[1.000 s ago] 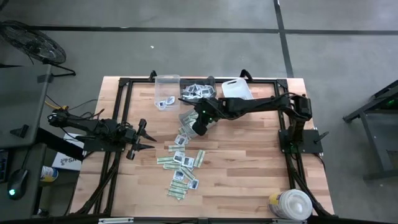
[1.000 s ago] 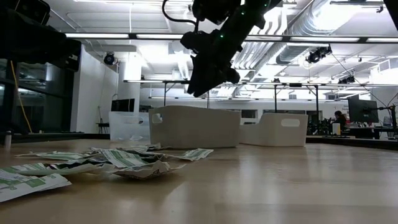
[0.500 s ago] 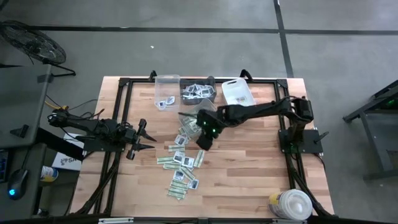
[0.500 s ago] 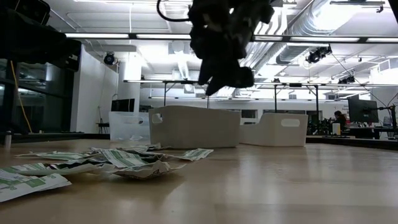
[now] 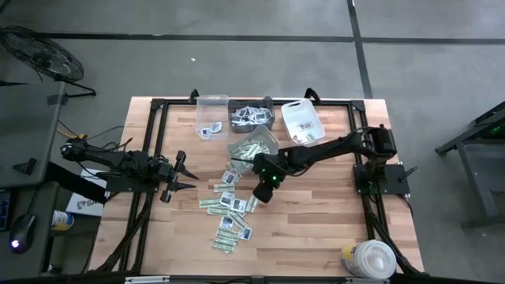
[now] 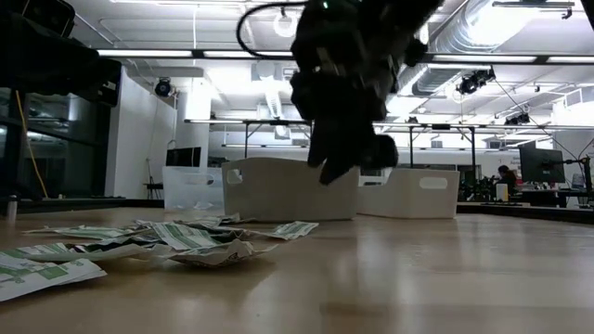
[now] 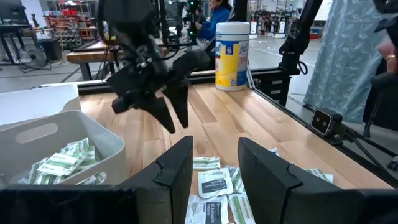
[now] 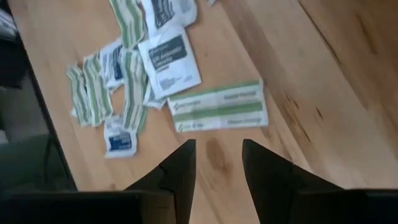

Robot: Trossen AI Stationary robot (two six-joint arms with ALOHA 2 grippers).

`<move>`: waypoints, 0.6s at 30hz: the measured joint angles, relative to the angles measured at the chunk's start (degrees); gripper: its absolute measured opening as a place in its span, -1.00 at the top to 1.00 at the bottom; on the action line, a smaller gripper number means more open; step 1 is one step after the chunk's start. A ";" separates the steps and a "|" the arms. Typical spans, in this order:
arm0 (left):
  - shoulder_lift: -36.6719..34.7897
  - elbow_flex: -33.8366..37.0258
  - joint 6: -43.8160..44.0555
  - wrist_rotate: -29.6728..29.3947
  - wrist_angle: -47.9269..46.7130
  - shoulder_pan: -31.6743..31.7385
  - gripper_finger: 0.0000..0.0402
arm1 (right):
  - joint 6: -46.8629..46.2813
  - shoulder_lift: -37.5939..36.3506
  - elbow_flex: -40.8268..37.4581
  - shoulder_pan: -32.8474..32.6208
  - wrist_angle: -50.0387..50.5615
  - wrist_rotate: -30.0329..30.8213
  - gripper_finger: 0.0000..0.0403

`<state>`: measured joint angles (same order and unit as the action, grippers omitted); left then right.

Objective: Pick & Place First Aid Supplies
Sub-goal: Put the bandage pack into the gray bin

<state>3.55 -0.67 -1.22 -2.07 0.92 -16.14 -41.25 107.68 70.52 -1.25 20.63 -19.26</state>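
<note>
The first aid supplies lie loose on the wooden table as a strewn band of narrow green-and-white strips and squarish white packets, resting flat and partly overlapping. My right gripper hangs open just above the band's right edge and slants down at it. Its fingers are empty, with a single green strip just ahead. In the low view my right gripper is clear of the table. My left gripper waits open and level at the table's left, also empty.
Along the far edge stand a clear bin, a dark bin of packets and a white bin. A pale grey bin of green strips sits nearer. A round white tub is at the near right corner. Bare wood lies right of the packets.
My right gripper has come away from the bins toward the table's near edge and gone down. It has tipped its fingers further downward and rolled, and now hangs over the loose packets. The bin of green strips, hidden under the arm before, now shows.
</note>
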 joint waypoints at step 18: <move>0.00 0.00 -0.01 0.00 0.01 0.02 0.36 | -4.99 0.00 -10.90 1.28 -17.12 -0.15 0.38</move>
<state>3.55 -0.67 -1.23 -2.07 0.93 -16.13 -46.24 107.68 59.62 0.02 3.51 -19.41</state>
